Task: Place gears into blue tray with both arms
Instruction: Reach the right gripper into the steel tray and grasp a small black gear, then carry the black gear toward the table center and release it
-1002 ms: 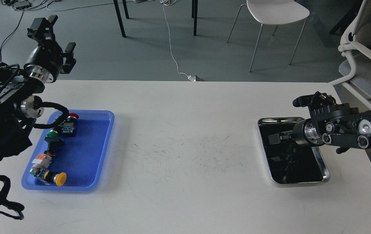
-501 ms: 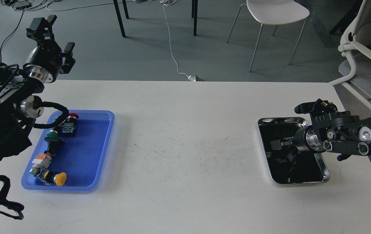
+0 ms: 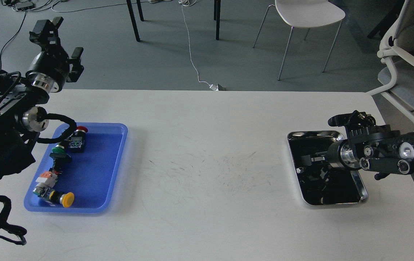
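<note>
The blue tray point(image 3: 96, 170) lies at the table's left and holds push-button switches with red, green and yellow caps. I make out no gears in it. Small dark pieces point(image 3: 315, 178) lie in the silver tray point(image 3: 314, 134) on the right, too dark to tell whether they are gears. My right gripper point(image 3: 306, 159) reaches from the right, low inside that silver tray, and its fingers blend into the dark bottom. My left gripper point(image 3: 63, 43) is raised beyond the table's far left edge, well above the blue tray, open and empty.
Several switches point(image 3: 62, 146) line the blue tray's left half, and a black cable point(image 3: 62, 127) of my left arm loops over its far corner. Beyond the far edge stand chair legs, a white chair point(image 3: 310, 14) and an office chair point(image 3: 406, 72).
My right gripper has sunk lower into the silver tray and shifted slightly forward. The left arm has hardly moved.
</note>
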Robot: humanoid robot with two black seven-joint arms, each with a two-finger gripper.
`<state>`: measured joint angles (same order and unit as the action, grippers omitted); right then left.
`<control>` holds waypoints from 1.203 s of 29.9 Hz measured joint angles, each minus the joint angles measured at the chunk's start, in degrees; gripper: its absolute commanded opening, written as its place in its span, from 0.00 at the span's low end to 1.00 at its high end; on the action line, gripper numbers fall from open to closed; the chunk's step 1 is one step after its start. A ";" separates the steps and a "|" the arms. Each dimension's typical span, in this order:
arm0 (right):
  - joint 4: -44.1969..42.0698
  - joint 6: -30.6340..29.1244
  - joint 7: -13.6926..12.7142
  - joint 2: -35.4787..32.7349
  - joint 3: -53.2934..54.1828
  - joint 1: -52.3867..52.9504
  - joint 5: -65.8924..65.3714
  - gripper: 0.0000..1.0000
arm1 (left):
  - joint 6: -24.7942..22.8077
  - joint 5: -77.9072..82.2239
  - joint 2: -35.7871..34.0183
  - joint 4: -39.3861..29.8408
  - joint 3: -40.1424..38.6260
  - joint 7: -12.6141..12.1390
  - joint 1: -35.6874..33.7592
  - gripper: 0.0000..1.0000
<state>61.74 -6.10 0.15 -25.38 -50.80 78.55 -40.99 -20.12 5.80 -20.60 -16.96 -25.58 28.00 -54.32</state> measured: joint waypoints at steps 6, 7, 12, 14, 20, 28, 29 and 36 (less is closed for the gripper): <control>0.19 -0.41 0.51 -0.33 -0.07 1.39 -0.10 0.01 | 0.00 0.05 -0.08 0.00 0.09 0.00 0.00 0.98; 0.21 -0.41 0.52 -0.34 -0.05 1.73 -0.10 0.01 | 0.00 0.06 -0.10 0.00 0.09 0.00 0.00 0.98; 0.94 -0.22 0.55 -0.37 0.23 4.46 0.32 0.01 | -0.01 0.09 -0.14 0.00 0.09 0.00 0.00 0.98; 1.90 -0.08 0.56 -0.39 0.61 6.37 0.50 0.01 | -0.01 0.09 -0.15 0.00 0.09 0.00 0.00 0.98; 6.93 1.01 0.52 0.59 3.86 13.28 1.51 0.01 | -0.02 0.10 -0.32 -0.01 0.04 0.00 -0.08 0.98; 7.51 9.06 2.68 15.52 6.78 14.83 11.34 0.01 | 0.08 0.10 -0.37 0.00 -0.07 0.00 -0.37 0.98; 7.25 10.09 3.14 18.34 6.82 14.83 13.23 0.01 | 0.08 0.10 -0.37 0.01 -0.07 0.00 -0.42 0.98; 3.68 13.79 6.58 25.26 9.94 13.06 23.74 0.01 | 0.12 0.10 -0.39 0.00 -0.04 0.00 -0.68 0.98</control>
<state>65.42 7.69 6.73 -0.12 -40.86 91.60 -17.25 -19.99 5.89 -20.99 -16.96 -25.62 28.00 -55.00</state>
